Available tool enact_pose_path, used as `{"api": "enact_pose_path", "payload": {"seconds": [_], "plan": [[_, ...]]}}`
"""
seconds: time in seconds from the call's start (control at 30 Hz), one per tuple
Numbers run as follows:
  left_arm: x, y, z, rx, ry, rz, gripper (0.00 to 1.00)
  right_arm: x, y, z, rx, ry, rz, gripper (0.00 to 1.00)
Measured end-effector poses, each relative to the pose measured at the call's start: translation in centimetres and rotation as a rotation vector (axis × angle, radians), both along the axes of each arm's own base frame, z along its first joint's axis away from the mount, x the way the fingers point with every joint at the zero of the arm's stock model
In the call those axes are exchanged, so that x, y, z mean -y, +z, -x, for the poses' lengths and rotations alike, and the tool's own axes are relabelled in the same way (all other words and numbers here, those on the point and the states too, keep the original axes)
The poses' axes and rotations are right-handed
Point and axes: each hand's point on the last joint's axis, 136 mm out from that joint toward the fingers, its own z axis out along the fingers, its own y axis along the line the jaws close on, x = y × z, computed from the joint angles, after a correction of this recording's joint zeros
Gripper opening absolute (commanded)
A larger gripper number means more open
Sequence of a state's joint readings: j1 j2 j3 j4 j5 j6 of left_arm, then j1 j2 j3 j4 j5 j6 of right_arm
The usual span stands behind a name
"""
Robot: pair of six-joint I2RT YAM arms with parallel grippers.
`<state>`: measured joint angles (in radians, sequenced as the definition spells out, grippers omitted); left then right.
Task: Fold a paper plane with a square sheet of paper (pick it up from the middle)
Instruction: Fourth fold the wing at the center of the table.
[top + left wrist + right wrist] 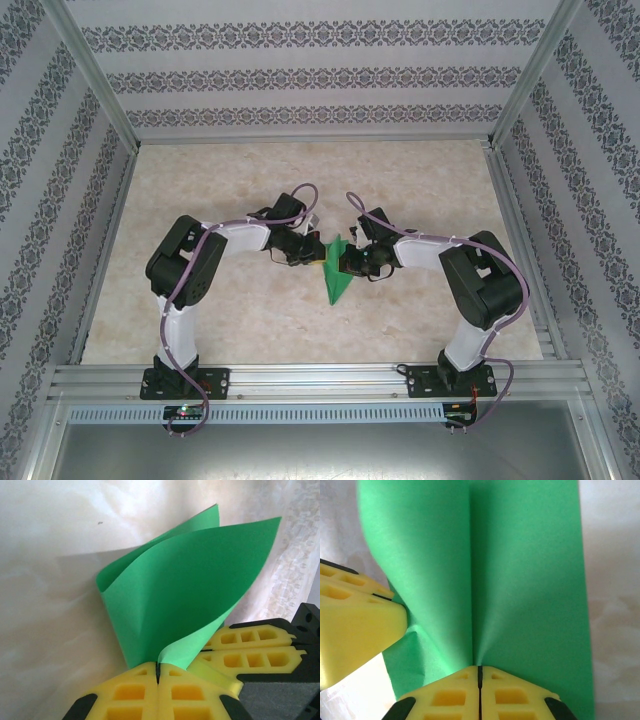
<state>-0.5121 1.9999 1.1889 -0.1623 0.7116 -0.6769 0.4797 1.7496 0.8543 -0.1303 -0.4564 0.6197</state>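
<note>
Here, gripped from two sides. Pinches the square sheet of paper (335, 272) with the left gripper (303, 250), jaws pressed together where the sheet gathers to a narrow end in the left wrist view. Pinches it too with the right gripper (345, 262), jaws pressed together right at the foot of a soft centre fold in the right wrist view. Sits over the middle of the table (250, 320), between the two grippers, bowed into a loose open cone rather than lying flat; cannot tell whether touching the surface.

Looks like the centre-crease step, early in the task. To do it well: bring the two free flaps edge to edge before flattening, hold both pinches firm against slipping on such thin paper, and press along the fold from the pinched end outward, never across it, to avoid a skewed crease.

Runs lengthwise from far to near in the top view, narrowing to a tip aimed at the near edge, broader end toward the far side.
</note>
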Motion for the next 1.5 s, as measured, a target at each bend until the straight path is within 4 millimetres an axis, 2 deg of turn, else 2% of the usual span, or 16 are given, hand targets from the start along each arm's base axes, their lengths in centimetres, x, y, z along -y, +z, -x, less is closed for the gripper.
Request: {"api": "enact_pose_path", "payload": {"seconds": [0.23, 0.5, 0.73, 0.87, 0.97, 1.13, 1.27, 1.5], "plan": [[0.6, -0.2, 0.0, 0.007, -0.025, -0.004, 0.0, 0.0, -0.1, 0.0, 0.005, 0.001, -0.004, 0.06], [0.4, -1.1, 0.2, -0.001, -0.042, -0.03, 0.0, 0.0, 0.0, 0.0, 0.016, 0.002, -0.007, 0.06], [0.6, -1.1, 0.5, 0.009, -0.069, -0.04, 0.0, 0.4, 0.3, 0.6, 0.021, 0.0, -0.006, 0.13], [0.7, -1.1, 0.6, 0.012, -0.076, -0.04, 0.0, 0.4, 1.5, 0.5, 0.047, -0.004, -0.018, 0.15], [0.7, -1.1, 0.6, 0.018, -0.082, -0.04, 0.0, 0.2, 3.4, 0.1, 0.094, -0.005, -0.042, 0.19], [0.7, -1.1, 0.6, 0.022, -0.088, -0.038, 0.0, -0.1, 5.4, -0.1, 0.14, -0.005, -0.075, 0.17], [0.7, -1.1, 0.6, 0.022, -0.089, -0.038, 0.0, -0.4, 5.0, -0.2, 0.114, -0.009, -0.089, 0.12], [0.7, -1.1, 0.7, 0.021, -0.091, -0.035, 0.0, -1.1, 3.1, -0.5, 0.052, -0.011, -0.099, 0.1]]}}
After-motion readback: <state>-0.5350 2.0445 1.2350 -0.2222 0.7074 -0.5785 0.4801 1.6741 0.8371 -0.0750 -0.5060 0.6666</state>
